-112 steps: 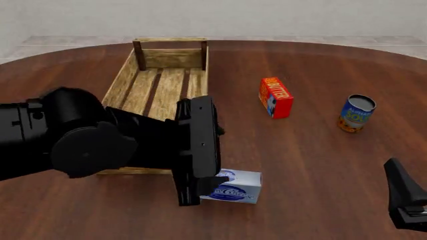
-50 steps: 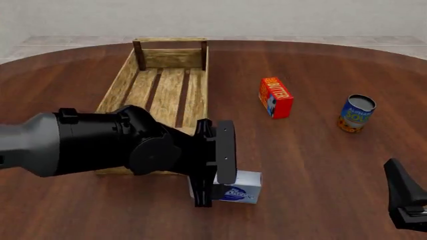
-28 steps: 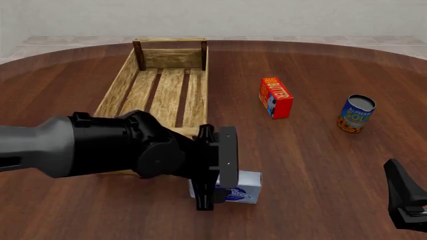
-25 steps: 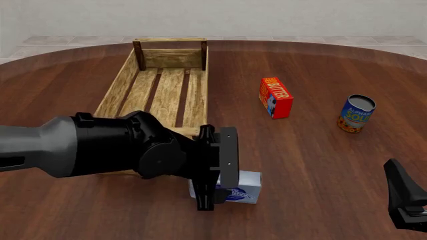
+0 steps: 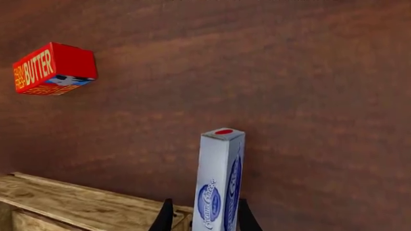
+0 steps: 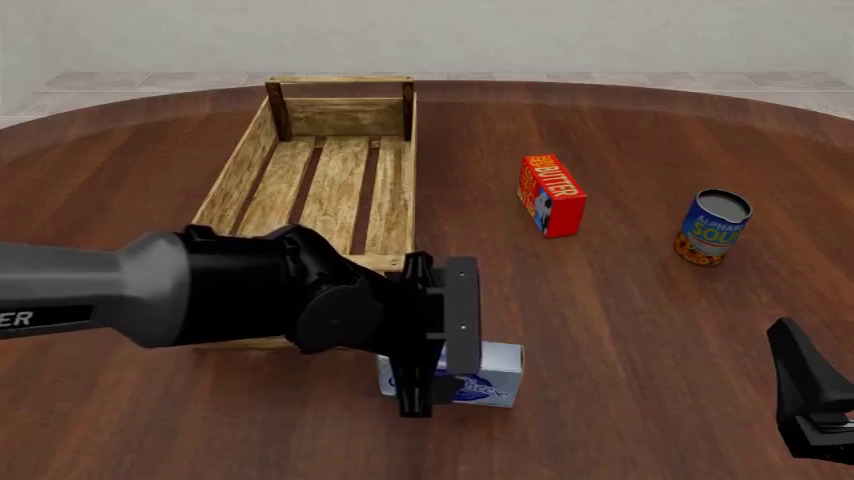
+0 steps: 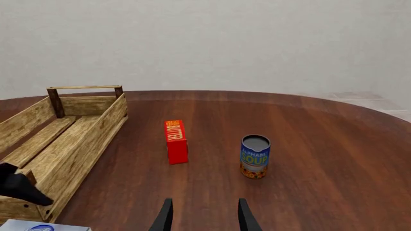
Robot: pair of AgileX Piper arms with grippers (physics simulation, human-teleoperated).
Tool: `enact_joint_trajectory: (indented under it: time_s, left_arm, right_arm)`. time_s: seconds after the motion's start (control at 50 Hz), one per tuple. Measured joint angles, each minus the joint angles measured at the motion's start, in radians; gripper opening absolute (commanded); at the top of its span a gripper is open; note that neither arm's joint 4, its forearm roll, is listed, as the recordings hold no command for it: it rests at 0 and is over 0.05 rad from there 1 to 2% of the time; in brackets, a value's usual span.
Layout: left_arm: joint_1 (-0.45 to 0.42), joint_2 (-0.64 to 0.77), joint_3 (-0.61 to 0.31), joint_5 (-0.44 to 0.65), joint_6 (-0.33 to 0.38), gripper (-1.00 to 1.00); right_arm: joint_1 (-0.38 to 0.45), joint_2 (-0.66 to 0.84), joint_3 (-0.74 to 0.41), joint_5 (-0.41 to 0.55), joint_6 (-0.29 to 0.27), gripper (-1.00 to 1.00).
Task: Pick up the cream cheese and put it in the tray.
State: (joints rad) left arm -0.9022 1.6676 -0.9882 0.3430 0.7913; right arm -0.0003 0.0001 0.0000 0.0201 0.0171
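The cream cheese [image 6: 483, 373] is a small white box with a blue oval label, lying on the table just off the near right corner of the tray [image 6: 242, 163], a long light-wood slatted crate. My left gripper [image 6: 419, 392] hangs over the box's left end and hides it. In the left wrist view the left gripper [image 5: 204, 217] stands open with one finger on each side of the cream cheese [image 5: 220, 183]. One fingertip [image 5: 164, 217] shows a gap to the box. My right gripper [image 7: 204, 216] is open with nothing between its fingers, low at the near right [image 6: 809, 398].
A red-orange butter box [image 6: 550, 194] stands right of the tray. A blue soup can [image 6: 713, 227] stands farther right. The right wrist view shows the butter box [image 7: 176, 142], the can [image 7: 255, 156] and the tray's long side [image 7: 86, 144]. The table is dark wood.
My left arm has swung down and slightly right, lowering its gripper around the cream cheese. The box, tray and right arm have not moved.
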Motion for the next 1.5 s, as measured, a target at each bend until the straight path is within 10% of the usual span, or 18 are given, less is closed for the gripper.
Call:
enact_joint_trajectory:
  time_s: [1.5]
  left_arm:
    - [0.006, 0.118, 0.005, -0.036, -0.061, 1.0]
  right_arm:
    - [0.0, 0.0, 0.0, 0.005, 0.01, 1.0]
